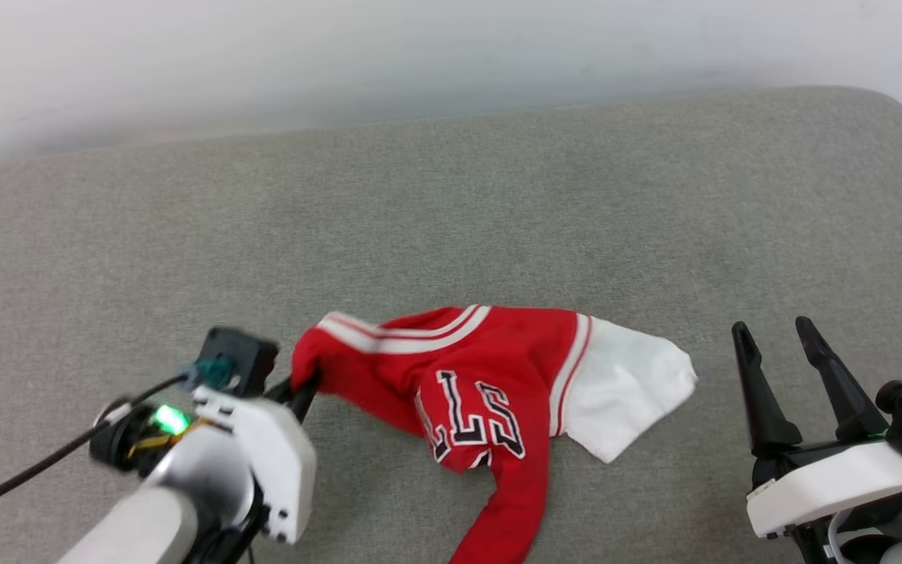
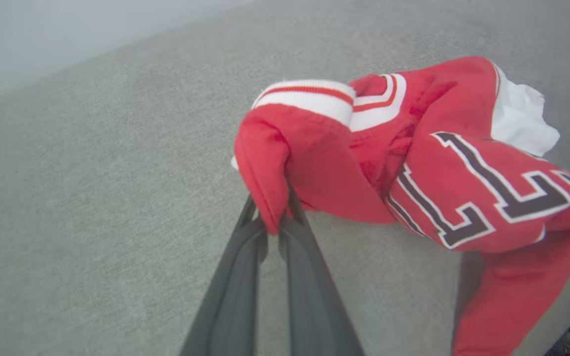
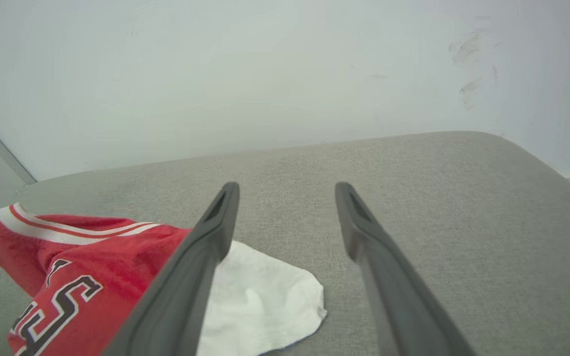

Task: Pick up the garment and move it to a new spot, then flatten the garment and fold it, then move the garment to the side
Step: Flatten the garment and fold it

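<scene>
Red cloth with white parts, the garment (image 1: 490,368) lies in a crumpled heap in the lower middle of the head view, on the soft grey surface (image 1: 451,204). Black letters with white edges show on its front. One white sleeve (image 1: 627,388) sticks out toward the right. A red part runs down to the bottom edge of the frame.

The left end effector (image 1: 306,388) is at the lower left. Its two dark fingers are pressed together and pinch a red fold at the garment's left end, near the striped trim (image 2: 309,96). The left wrist view shows that fold bunched up between them.

The right end effector (image 1: 772,327) is at the lower right. Its fingers are spread wide and hold nothing. It is near the white sleeve but does not touch it.

I think this is the first step: tugging the garment to rearrange it on the surface. The next move calls for a slow lift, since only a small fold is pinched and it could slip out. The free end effector could help by taking the white sleeve.
</scene>
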Motion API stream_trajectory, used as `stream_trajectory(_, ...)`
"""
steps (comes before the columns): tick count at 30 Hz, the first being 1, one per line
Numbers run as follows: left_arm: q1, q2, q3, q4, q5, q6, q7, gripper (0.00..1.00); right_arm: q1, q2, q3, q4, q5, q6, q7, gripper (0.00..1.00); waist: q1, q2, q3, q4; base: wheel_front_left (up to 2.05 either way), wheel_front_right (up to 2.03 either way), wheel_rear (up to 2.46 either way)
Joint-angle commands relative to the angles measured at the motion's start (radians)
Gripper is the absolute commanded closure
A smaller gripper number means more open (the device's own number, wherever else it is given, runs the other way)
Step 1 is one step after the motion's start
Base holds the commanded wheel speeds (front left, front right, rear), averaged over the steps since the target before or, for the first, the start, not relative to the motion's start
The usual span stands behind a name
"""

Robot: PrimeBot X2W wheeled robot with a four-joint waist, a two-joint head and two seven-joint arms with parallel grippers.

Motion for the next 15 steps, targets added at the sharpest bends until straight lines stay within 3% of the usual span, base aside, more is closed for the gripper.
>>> stream_trajectory(1, 0.071, 0.013, 0.02, -0.021, -0.03, 0.033, 0.0, 1.0, 0.013, 0.002, 0.0, -0.006, -0.003, 0.0, 0.006, 0.0, 0.0, 0.0, -0.006, 0.009, 0.0, 0.0, 0.0)
stream_trajectory(6, 0.239, 0.007, 0.056, -0.009, -0.12, 0.092, -0.028, 1.0, 0.014, 0.002, 0.003, -0.004, -0.004, 0.0, 0.014, 0.0, 0.0, 0.0, -0.014, 0.014, 0.0, 0.0, 0.0)
stream_trajectory(10, 0.306, -0.031, 0.074, 0.037, -0.173, 0.088, -0.078, 1.0, 0.016, 0.002, 0.002, -0.005, -0.007, 0.0, 0.02, 0.0, 0.0, 0.0, -0.021, 0.02, 0.0, 0.0, 0.0)
stream_trajectory(11, 0.311, -0.04, 0.074, 0.05, -0.176, 0.081, -0.091, 0.65, 0.017, 0.002, 0.002, -0.005, -0.009, 0.0, 0.023, 0.0, 0.0, 0.0, -0.024, 0.021, 0.0, 0.0, 0.0)
stream_trajectory(12, 0.312, -0.045, 0.076, 0.064, -0.178, 0.075, -0.105, 0.0, 0.016, 0.002, 0.002, -0.005, -0.009, 0.0, 0.025, 0.0, 0.0, 0.0, -0.026, 0.021, 0.0, 0.0, 0.0)
stream_trajectory(15, 0.288, -0.069, 0.08, 0.088, -0.162, 0.064, -0.161, 0.0, 0.016, 0.002, -0.001, -0.009, -0.014, 0.0, 0.033, 0.0, 0.0, 0.0, -0.038, 0.026, 0.0, 0.0, 0.0)
